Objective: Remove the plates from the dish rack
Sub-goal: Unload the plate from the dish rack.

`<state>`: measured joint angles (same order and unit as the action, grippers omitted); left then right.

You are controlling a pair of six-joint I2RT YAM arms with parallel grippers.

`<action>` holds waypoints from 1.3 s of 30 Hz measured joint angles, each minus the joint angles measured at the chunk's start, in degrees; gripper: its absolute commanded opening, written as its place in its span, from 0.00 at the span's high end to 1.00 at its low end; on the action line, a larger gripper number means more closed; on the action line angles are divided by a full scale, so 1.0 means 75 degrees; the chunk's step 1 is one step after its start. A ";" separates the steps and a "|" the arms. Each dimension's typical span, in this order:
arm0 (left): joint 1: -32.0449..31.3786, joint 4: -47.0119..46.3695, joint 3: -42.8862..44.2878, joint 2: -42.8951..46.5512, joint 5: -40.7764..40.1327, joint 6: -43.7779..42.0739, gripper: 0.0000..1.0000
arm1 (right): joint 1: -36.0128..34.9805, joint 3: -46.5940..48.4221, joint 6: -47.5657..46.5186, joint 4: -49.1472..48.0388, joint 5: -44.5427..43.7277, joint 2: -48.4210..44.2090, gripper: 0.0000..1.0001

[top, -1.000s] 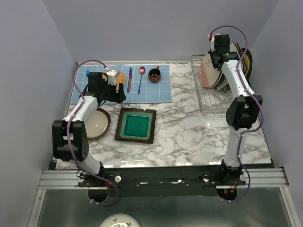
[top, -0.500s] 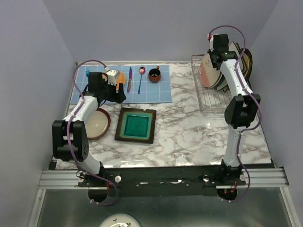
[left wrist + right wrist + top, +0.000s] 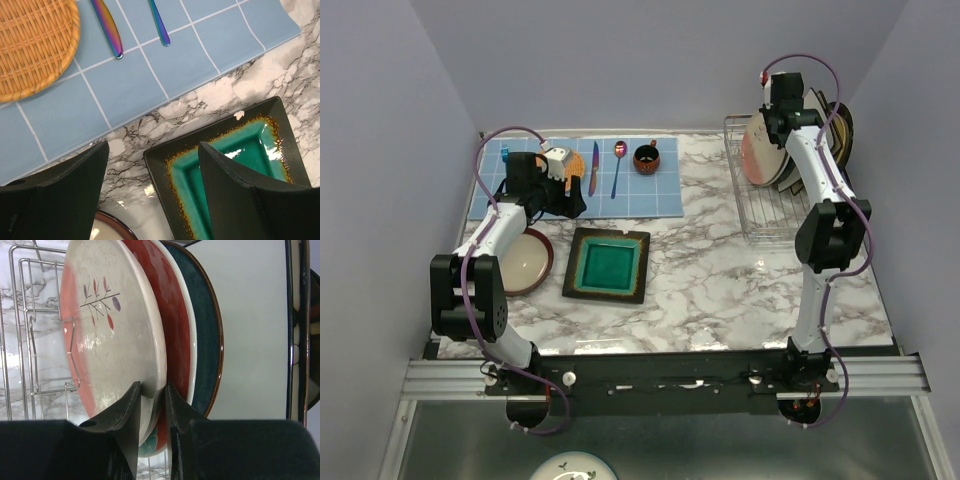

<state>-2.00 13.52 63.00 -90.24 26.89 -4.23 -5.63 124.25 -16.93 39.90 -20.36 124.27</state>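
Plates partly unloaded: two lying flat on the marble table (image 3: 720, 290) near the left arm, a cream round plate (image 3: 525, 260) with a red rim and a teal square plate (image 3: 609, 264), just beside each other. Left gripper (image 3: 152, 150) hovering over the blue mat's (image 3: 150, 75) edge, jaws wide, holding nothing. Far right, dish rack (image 3: 760, 215), long side apparently running near to far, with at least five plates left to unload — standing on edge, faces turned left, leaning back. Right gripper (image 3: 152, 390) narrow, pinched on the rim of the front plate (image 3: 110, 325) — cream, sprig-painted, round, so no long axis.
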 measured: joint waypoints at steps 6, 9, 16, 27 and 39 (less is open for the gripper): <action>0.0000 0.0000 0.0000 0.0000 0.0000 0.0000 0.19 | 0.0000 0.0000 0.0050 0.0009 0.0015 -0.0026 0.99; 0.0000 0.0000 0.0000 0.0000 0.0000 0.0000 0.19 | 0.0000 -0.0003 0.0067 0.0055 0.0114 -0.0096 0.99; 0.0000 0.0000 0.0000 0.0000 0.0003 0.0003 0.19 | -0.0003 0.0032 0.0149 0.0458 0.0586 -0.0321 0.99; 0.0000 -0.0003 0.0000 0.0003 0.0003 0.0067 0.19 | -0.0003 0.0041 0.0554 0.1303 0.1172 -0.1070 0.99; 0.0000 0.0195 0.0178 0.0003 0.0000 0.0085 0.19 | -0.0006 0.0542 0.0624 0.1644 0.1198 -0.1154 0.99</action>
<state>-2.00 14.98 64.34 -90.21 26.89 -3.60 -5.67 128.31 -12.25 52.23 -11.38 115.61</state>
